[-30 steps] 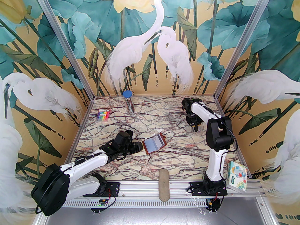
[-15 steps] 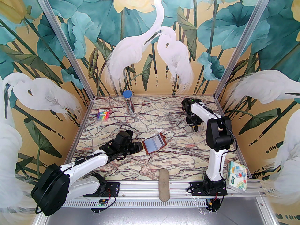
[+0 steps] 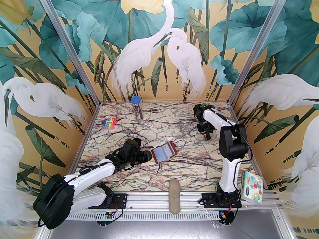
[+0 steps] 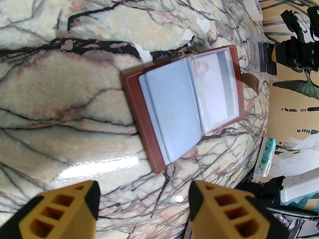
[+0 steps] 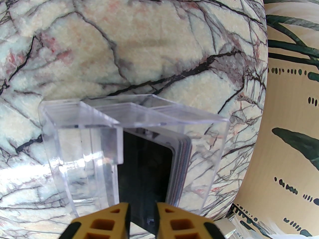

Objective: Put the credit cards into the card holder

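Left jaws spread; open card holder (image 4: pixel 172 113) lies crosswise, tab (image 4: pixel 250 81) pointing right.

The card holder (image 3: pixel 164 153) is a reddish-brown leather one, lying flat and wide open with its pale bluish clear sleeves facing up. It's well in front of the blue-capped tube (image 3: pixel 135 101) and a little to its right. The credit cards (image 5: pixel 149 173) are a small stack standing on edge in a clear plastic stand (image 5: pixel 74 143), dark one in front, way off to the tube's right and somewhat nearer.
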Controlling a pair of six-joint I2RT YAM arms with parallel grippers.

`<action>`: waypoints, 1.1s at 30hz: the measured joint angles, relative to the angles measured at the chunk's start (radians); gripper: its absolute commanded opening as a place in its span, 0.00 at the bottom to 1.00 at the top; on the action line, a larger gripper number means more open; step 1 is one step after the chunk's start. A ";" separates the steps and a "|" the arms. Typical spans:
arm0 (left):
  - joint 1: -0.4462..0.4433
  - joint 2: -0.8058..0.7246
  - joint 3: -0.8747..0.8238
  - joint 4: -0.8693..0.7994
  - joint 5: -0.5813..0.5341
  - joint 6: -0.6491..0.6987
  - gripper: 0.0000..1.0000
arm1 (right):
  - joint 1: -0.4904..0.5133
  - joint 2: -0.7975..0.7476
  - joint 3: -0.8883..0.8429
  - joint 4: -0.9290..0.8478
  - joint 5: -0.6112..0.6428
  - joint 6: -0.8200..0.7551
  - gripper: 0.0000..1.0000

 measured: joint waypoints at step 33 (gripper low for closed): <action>0.000 0.004 0.000 0.000 0.000 0.000 0.65 | -0.002 0.004 0.000 0.000 0.021 0.000 0.25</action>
